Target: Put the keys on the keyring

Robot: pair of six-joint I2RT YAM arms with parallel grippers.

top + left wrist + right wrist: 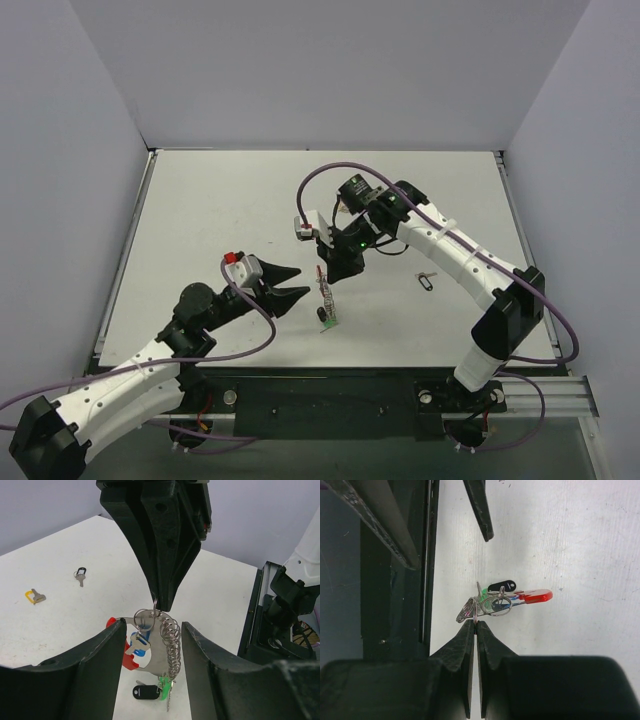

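My right gripper [328,282] is shut on the thin metal ring at the top of the keyring [327,304], which hangs below it. The keyring [150,650] has red and blue tags, a silver plate, a chain of small rings, a green piece and a black tag. In the right wrist view the shut gripper [475,622] pinches the ring of the keyring [500,600]. My left gripper [300,281] is open just left of the bunch, and the bunch hangs beyond its fingertips [152,630]. A loose black-headed key [427,281] lies to the right, and also shows in the left wrist view [80,575].
A key with a yellow head [34,596] lies on the white table [220,200] near the black-headed one. The table's dark front rail [395,580] is close to the bunch. Grey walls stand round the table.
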